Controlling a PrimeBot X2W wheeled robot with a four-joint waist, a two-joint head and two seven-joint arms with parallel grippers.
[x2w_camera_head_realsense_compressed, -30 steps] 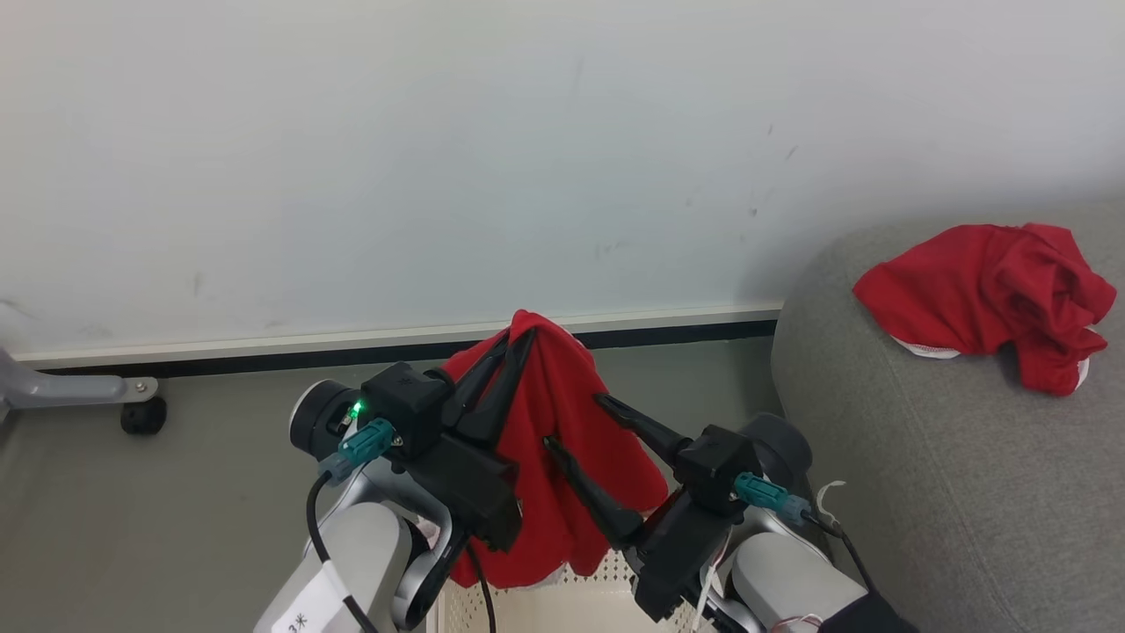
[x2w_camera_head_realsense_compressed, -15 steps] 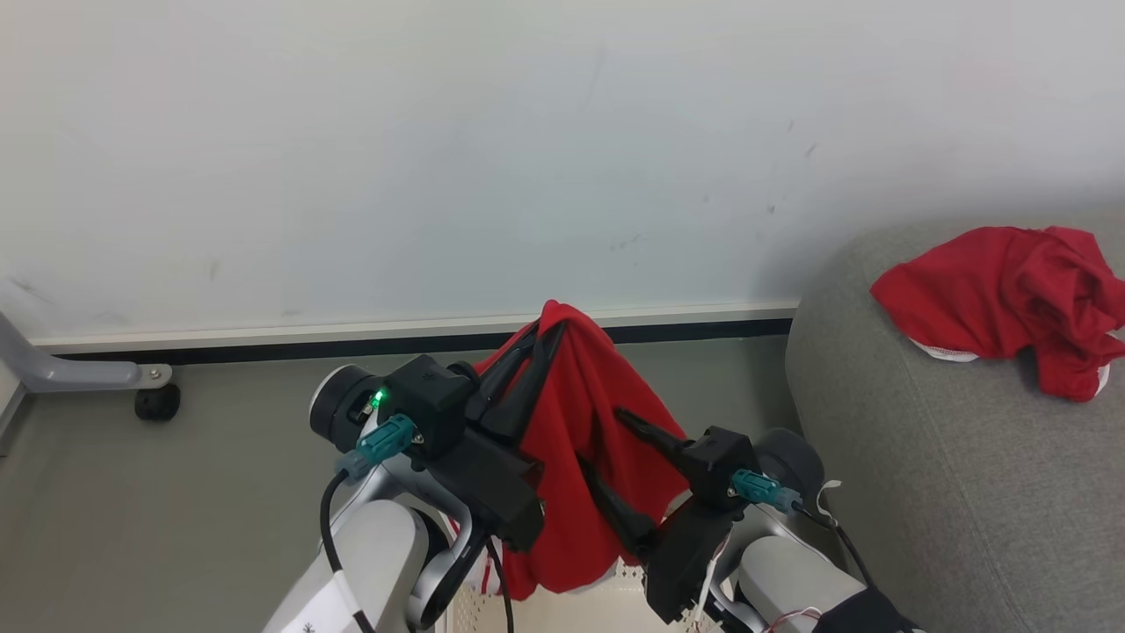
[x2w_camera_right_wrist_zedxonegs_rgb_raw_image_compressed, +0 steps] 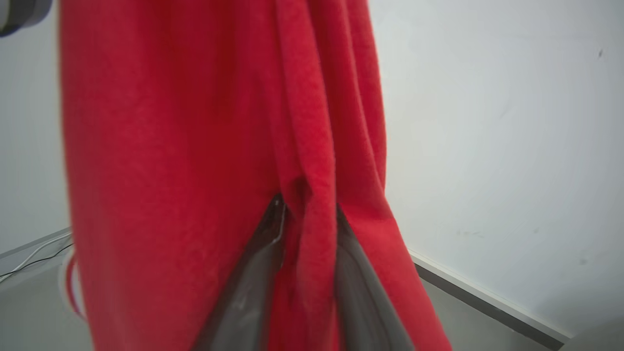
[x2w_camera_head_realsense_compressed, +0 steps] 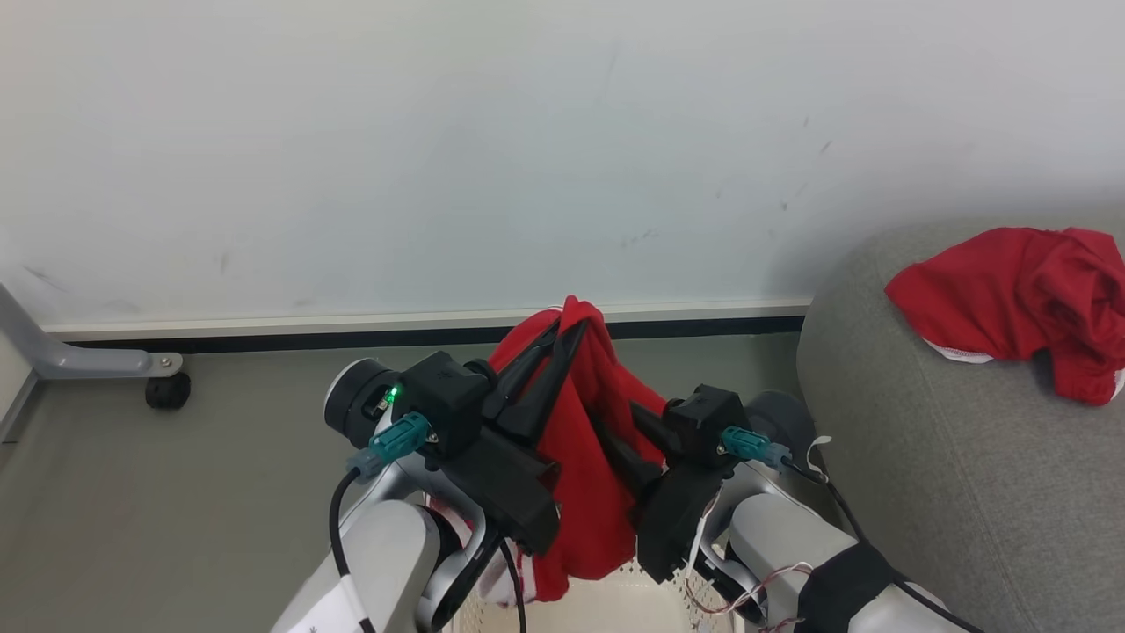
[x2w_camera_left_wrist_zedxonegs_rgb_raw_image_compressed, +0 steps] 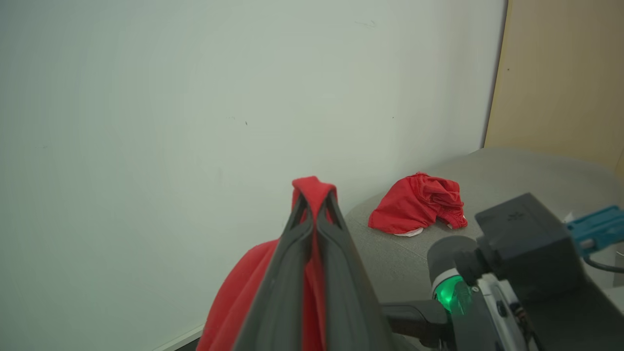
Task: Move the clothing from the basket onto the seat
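One red piece of clothing hangs in the air above the basket, a strip of which peeks out cream and perforated at the bottom edge. My left gripper is shut on the cloth's top fold, seen as a red tuft at the tips of the left gripper. From the right, my right gripper reaches into the hanging cloth. In the right wrist view the right gripper has its jaws pinching a vertical fold of this clothing. A second red garment lies crumpled on the grey seat.
A pale wall with a dark baseboard stands close behind. A grey metal leg with a black caster sits on the floor at the left. The seat ends beside a tan wood panel.
My right gripper's fingers have closed from wide open onto the hanging cloth. The left gripper keeps its hold on the garment. The head camera has shifted a little.
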